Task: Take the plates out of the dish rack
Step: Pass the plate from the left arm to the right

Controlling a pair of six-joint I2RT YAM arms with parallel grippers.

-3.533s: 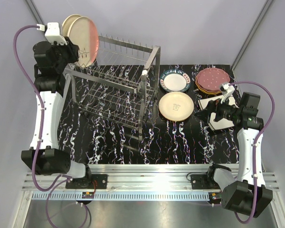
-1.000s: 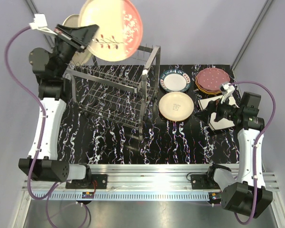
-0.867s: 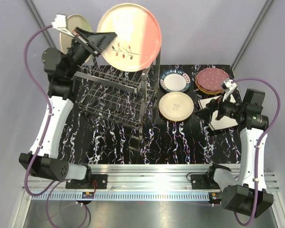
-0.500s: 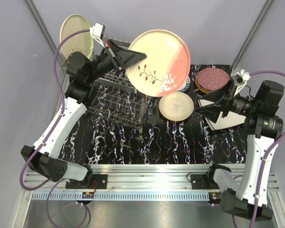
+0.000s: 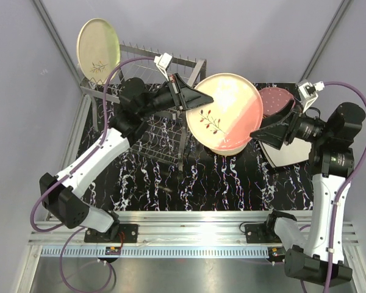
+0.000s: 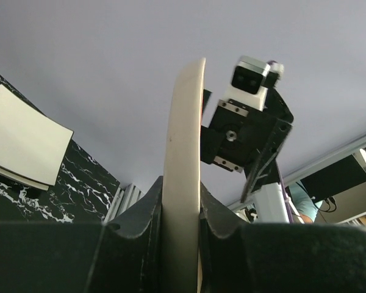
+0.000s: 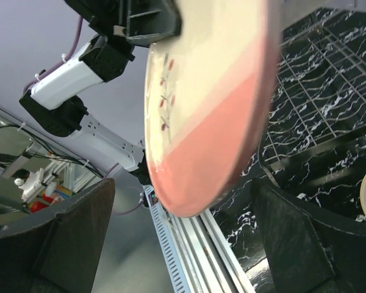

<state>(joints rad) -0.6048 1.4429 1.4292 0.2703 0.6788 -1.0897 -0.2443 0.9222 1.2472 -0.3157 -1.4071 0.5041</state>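
Note:
My left gripper [image 5: 193, 101] is shut on the rim of a round cream-and-pink plate [image 5: 226, 113] with a twig pattern, held in the air right of the dish rack [image 5: 147, 125]. The left wrist view shows this plate [image 6: 184, 171] edge-on, squeezed between both fingers. My right gripper [image 5: 263, 131] is raised at the plate's right edge and open. In its wrist view the plate's [image 7: 207, 110] lower rim dips between the wide-apart fingers [image 7: 79, 238] without touching. One cream round plate [image 5: 99, 47] stands at the rack's far left end.
A maroon dotted plate stack [image 5: 276, 97] lies at the back right. A cream square plate [image 5: 291, 155] lies under the right arm. The held plate hides the round plates on the table below it. The rail [image 5: 189, 223] runs along the near edge.
The left arm lifted the plate out of the rack and swung it right and down towards the right arm. The right arm rose and turned its open gripper to meet the plate.

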